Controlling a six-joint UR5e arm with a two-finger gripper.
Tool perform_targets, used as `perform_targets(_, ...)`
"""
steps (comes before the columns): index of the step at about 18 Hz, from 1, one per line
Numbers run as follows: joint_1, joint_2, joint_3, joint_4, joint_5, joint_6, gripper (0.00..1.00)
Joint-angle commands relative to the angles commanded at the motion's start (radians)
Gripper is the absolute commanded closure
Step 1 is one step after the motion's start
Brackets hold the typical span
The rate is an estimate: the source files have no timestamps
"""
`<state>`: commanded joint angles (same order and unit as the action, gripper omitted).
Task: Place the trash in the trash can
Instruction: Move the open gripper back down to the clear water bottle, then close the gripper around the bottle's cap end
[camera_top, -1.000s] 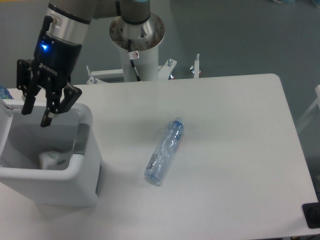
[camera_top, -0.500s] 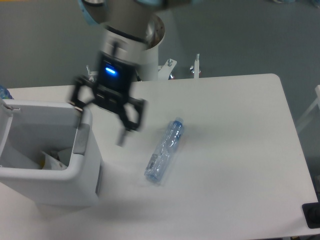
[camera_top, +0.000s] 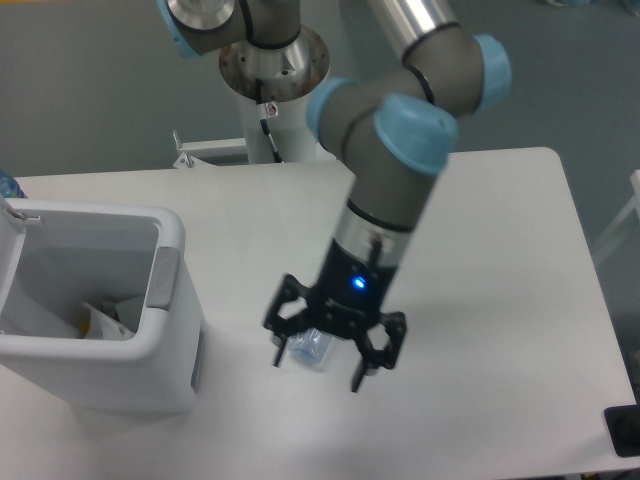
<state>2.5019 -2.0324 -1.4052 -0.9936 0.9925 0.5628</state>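
My gripper is open and hangs right over the clear plastic water bottle on the table. Only the bottle's lower end shows between the fingers; the rest is hidden behind the gripper and wrist. The fingers straddle that end without closing on it. The white trash can stands at the left edge of the table. The wrinkly white wrapper lies inside it at the bottom.
The arm's base column stands behind the table's far edge. The white table stretches to the right of the bottle. A dark object sits at the table's lower right corner.
The gripper has moved from above the trash can, right across the table, and now sits over the bottle. The wrapper lies in the can. The bottle has not moved.
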Motion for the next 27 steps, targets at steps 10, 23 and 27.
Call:
perform_targets(10,-0.049,-0.103,0.061,-0.359,0.265,0.22,0.0)
perform_targets(23,-0.144,-0.173,0.049,-0.418,0.431,0.209,0.0)
perform_targets(27,-0.147,-0.18,0.049,-0.416,0.442,0.206,0.0)
